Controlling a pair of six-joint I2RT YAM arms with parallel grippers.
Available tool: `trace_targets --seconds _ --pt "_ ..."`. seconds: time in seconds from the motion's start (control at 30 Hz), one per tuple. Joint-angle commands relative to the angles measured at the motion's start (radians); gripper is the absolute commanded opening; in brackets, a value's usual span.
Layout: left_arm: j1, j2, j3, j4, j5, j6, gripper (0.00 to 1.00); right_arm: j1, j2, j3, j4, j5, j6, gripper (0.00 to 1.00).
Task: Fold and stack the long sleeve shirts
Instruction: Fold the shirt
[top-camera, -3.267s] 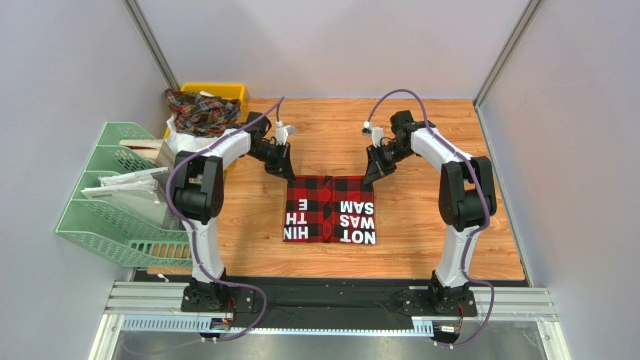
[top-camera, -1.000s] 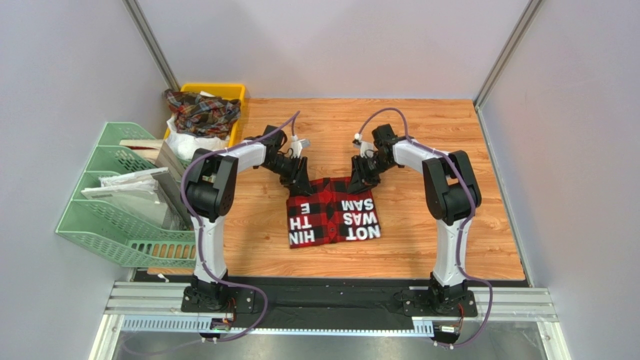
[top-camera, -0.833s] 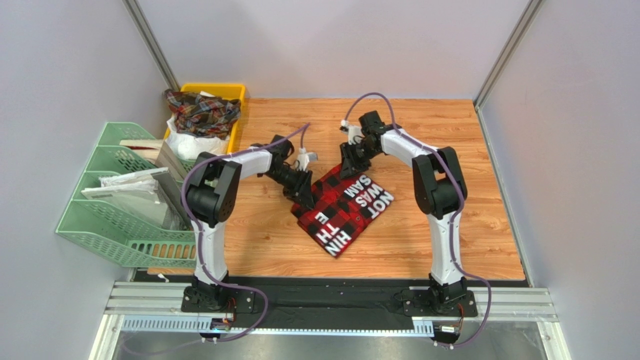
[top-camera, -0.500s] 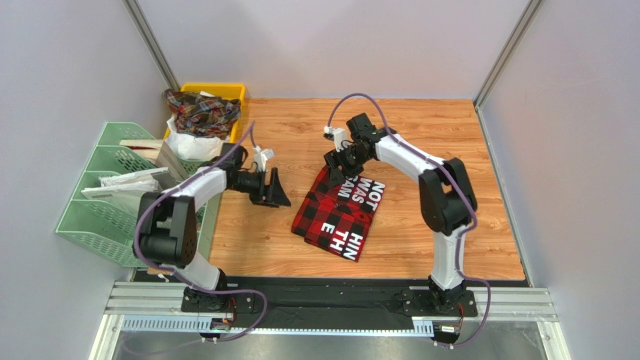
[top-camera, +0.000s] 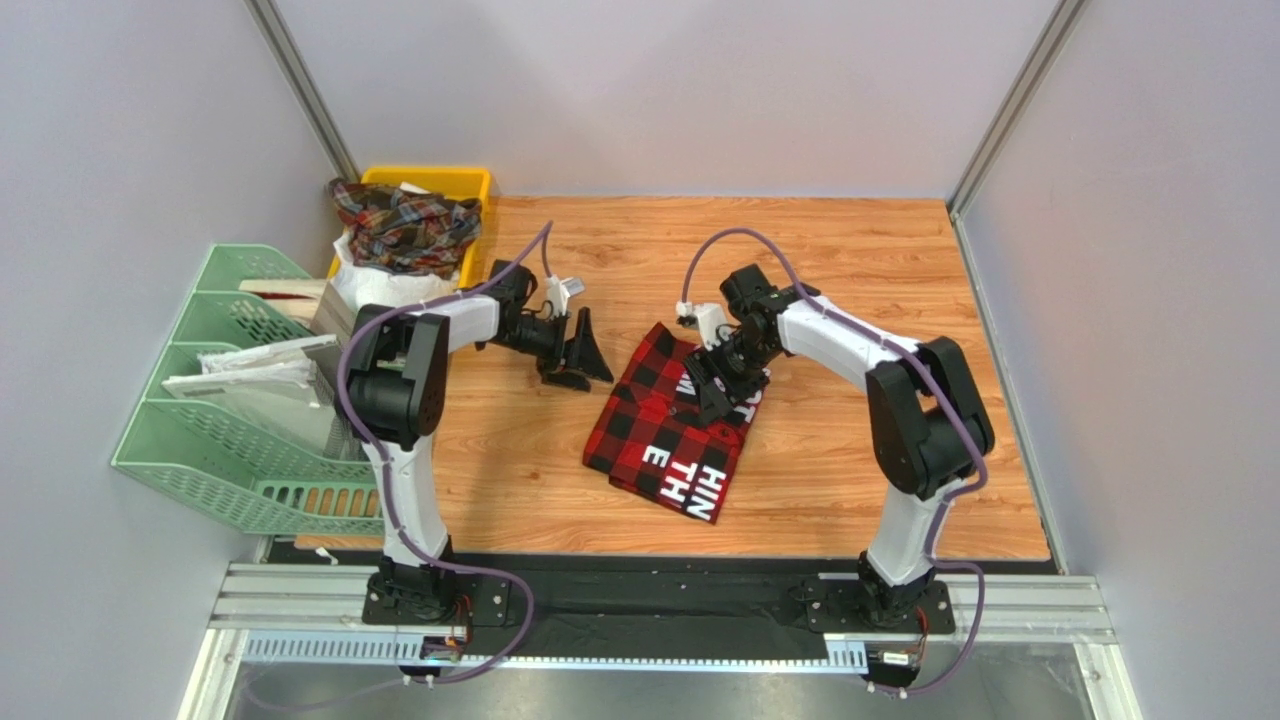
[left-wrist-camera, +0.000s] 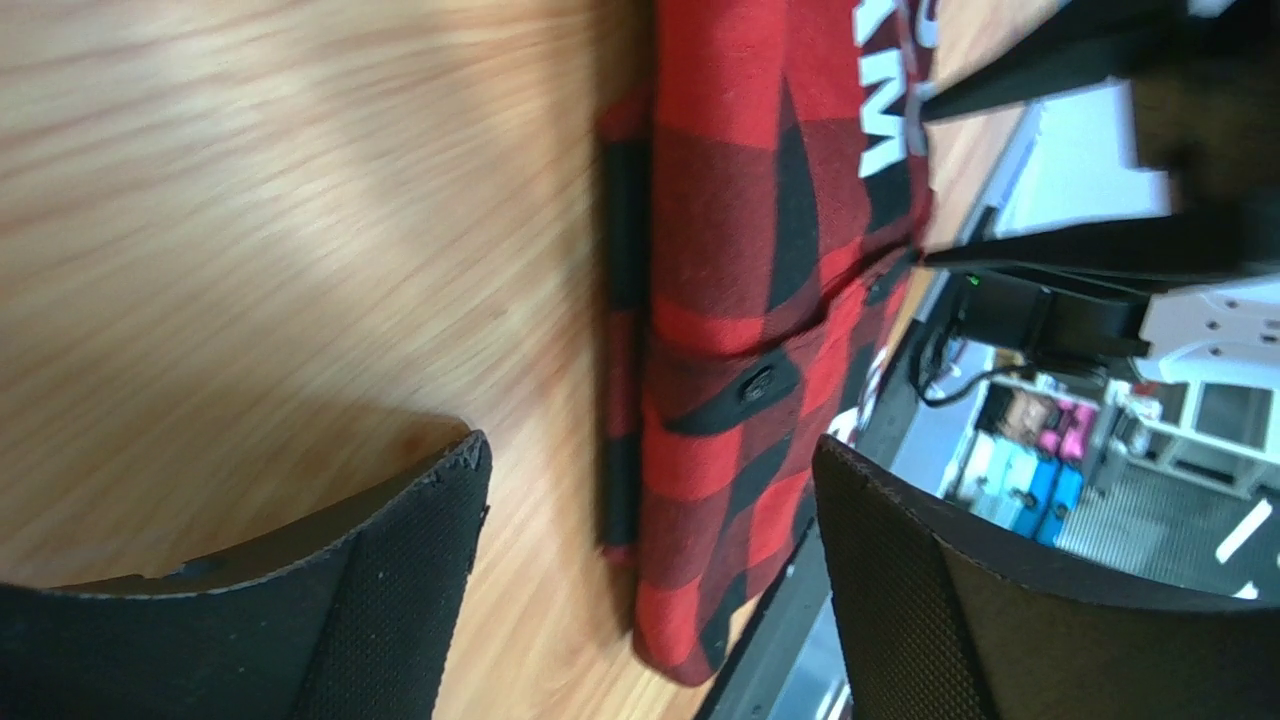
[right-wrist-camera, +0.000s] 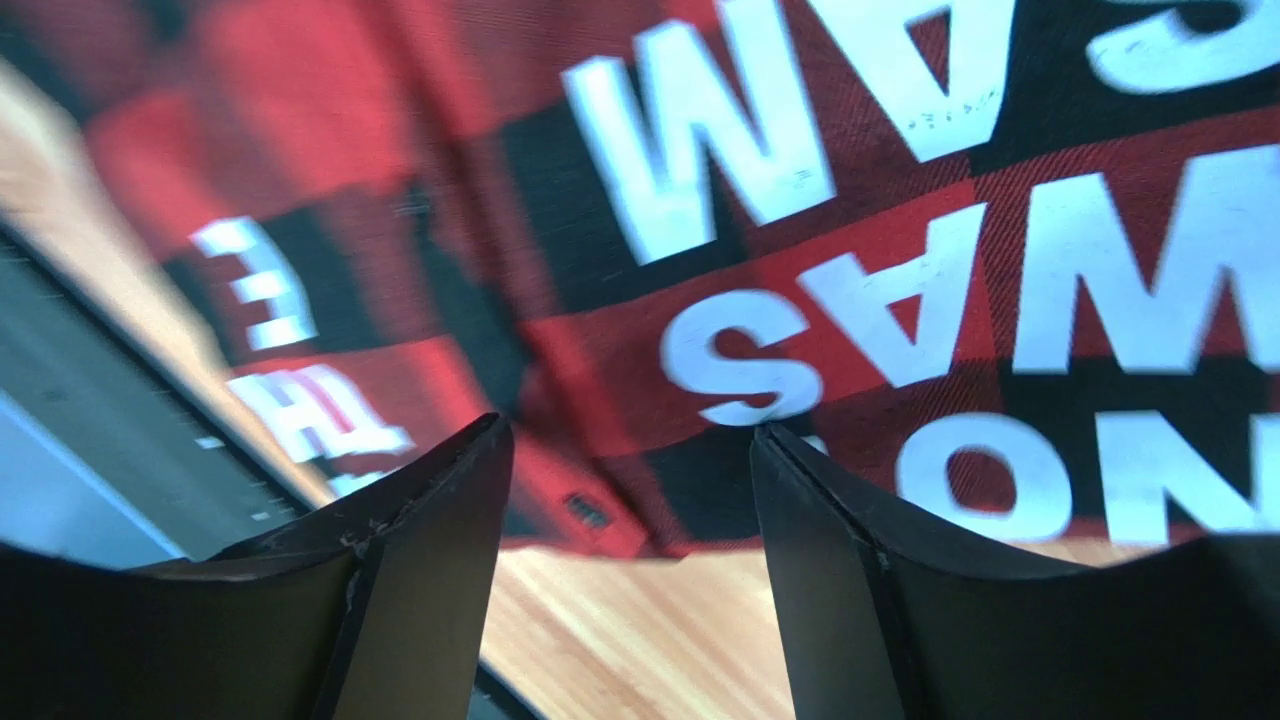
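Observation:
A folded red-and-black checked long sleeve shirt (top-camera: 666, 432) with white letters lies askew on the wooden table (top-camera: 842, 285). My left gripper (top-camera: 583, 360) hovers just left of its upper corner, open and holding nothing. In the left wrist view the shirt's folded edge (left-wrist-camera: 751, 300) shows beyond the open gripper (left-wrist-camera: 651, 447). My right gripper (top-camera: 718, 390) hangs over the shirt's upper right part, also open. In the right wrist view the lettered cloth (right-wrist-camera: 842, 270) fills the space beyond the gripper (right-wrist-camera: 628, 428), and nothing is pinched between its fingers (right-wrist-camera: 421, 570).
A yellow bin (top-camera: 451, 183) at the back left holds a crumpled dark plaid shirt (top-camera: 403, 219) above a white bag (top-camera: 376, 285). A green file rack (top-camera: 226, 435) with papers stands on the table's left end. Grey walls close in both sides.
Both grippers have let go of the shirt and opened. The shirt got turned askew on the table. My left arm drew back to the left; the right moved over the shirt.

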Motion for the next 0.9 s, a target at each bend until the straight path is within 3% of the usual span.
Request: trace_targets --seconds 0.0,0.23,0.4,0.43,0.53,0.57,0.67,0.87 --pt "-0.095 0.077 -0.004 -0.02 -0.033 -0.046 0.84 0.004 0.095 -0.009 0.028 0.096 -0.046 0.64" --pt "-0.216 0.123 -0.065 0.092 -0.047 -0.18 0.81 0.001 0.149 -0.011 0.031 0.113 -0.079 0.63" --pt "-0.25 0.116 -0.106 0.252 -0.009 -0.258 0.69 -0.001 0.15 -0.012 0.036 0.096 -0.064 0.63" --pt "-0.25 0.109 -0.106 0.258 -0.012 -0.261 0.66 -0.001 0.147 -0.015 0.039 0.093 -0.061 0.63" --pt "-0.234 0.064 -0.119 0.298 -0.045 -0.281 0.43 -0.001 0.132 -0.024 0.037 0.087 -0.052 0.63" --pt "-0.222 0.038 -0.11 0.292 -0.061 -0.269 0.25 -0.001 0.126 -0.026 0.039 0.085 -0.052 0.64" --pt "-0.205 0.007 -0.042 0.199 -0.113 -0.209 0.0 -0.005 0.089 -0.038 0.034 0.067 -0.033 0.66" --pt "-0.202 -0.073 0.122 -0.11 -0.24 0.058 0.0 -0.105 -0.049 -0.061 0.031 0.016 0.045 0.77"
